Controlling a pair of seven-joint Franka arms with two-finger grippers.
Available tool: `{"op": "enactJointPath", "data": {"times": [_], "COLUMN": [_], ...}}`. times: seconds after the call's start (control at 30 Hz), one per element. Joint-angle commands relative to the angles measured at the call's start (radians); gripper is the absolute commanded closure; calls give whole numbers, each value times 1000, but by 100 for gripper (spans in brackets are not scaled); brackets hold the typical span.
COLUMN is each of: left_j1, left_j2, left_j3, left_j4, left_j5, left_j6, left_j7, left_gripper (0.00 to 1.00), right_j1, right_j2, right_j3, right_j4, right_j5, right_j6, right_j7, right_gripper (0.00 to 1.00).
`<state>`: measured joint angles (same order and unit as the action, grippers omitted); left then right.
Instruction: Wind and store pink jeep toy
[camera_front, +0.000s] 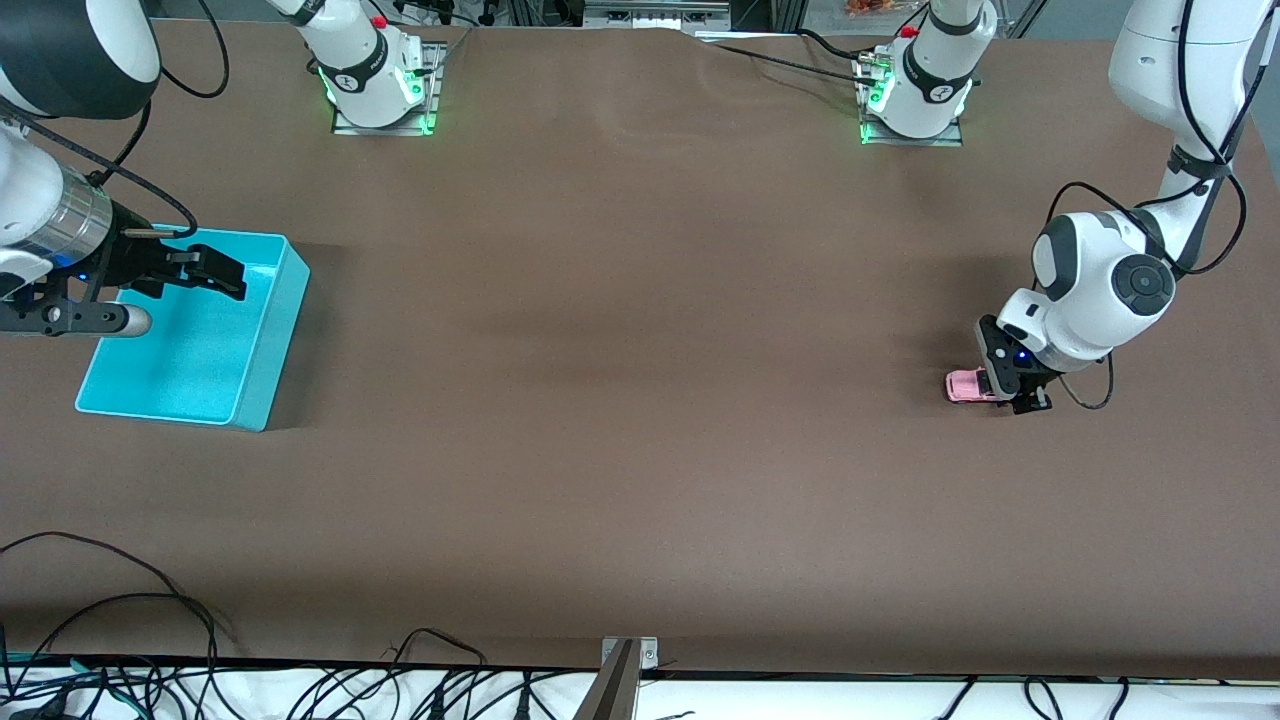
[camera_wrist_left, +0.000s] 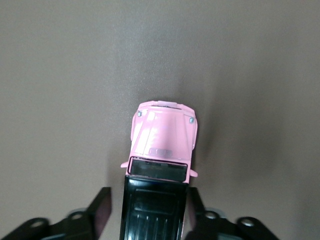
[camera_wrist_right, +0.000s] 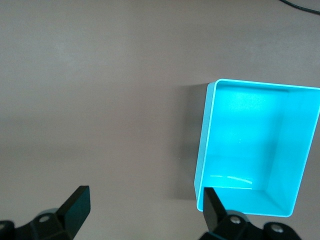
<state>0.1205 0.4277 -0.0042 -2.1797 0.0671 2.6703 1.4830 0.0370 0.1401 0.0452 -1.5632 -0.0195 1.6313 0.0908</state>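
Note:
The pink jeep toy (camera_front: 966, 385) stands on the brown table toward the left arm's end. In the left wrist view the pink jeep toy (camera_wrist_left: 162, 135) shows its pink hood and black rear roof. My left gripper (camera_front: 1012, 392) is down at the table with its fingers on either side of the black rear roof. In the left wrist view the left gripper (camera_wrist_left: 148, 207) is open, with a gap showing between one finger (camera_wrist_left: 100, 212) and the jeep. My right gripper (camera_front: 222, 276) is open and empty, and waits over the table beside the cyan bin (camera_front: 272, 340).
The cyan bin (camera_wrist_right: 206, 135) is empty and sits toward the right arm's end of the table. The right gripper (camera_wrist_right: 145, 207) shows in its own wrist view over bare table beside the bin. Cables lie along the table edge nearest the front camera.

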Motion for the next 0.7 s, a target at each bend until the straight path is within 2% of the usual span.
{"op": "enactJointPath", "data": {"times": [0.0,0.07,0.1,0.5,0.67], "left_j1": [-2,-2,-2,-32,-64], "left_j2": [8,6,3,-20,-27], "left_j3": [3,3,3,3,3], "left_j4": [14,14,14,29,60], "left_j5": [11,14,13,10,-1], "left_j6": [8,8,8,-1,-69], "left_j7": [22,23,23,20,7], "left_gripper": [90,99,100,100,100], "right_j1": [1,0,0,0,0], "right_j2": [-2,-2,-2,-2,-2], "right_j3": [1,1,1,1,1], "right_j4": [0,2,0,2,2], "right_j5": [-4,-4,-4,-4,-4], "right_j6": [1,1,1,1,1], "right_j7": [-11,-11,-11,-11,-11], "right_gripper": [0,0,0,0,0]}}
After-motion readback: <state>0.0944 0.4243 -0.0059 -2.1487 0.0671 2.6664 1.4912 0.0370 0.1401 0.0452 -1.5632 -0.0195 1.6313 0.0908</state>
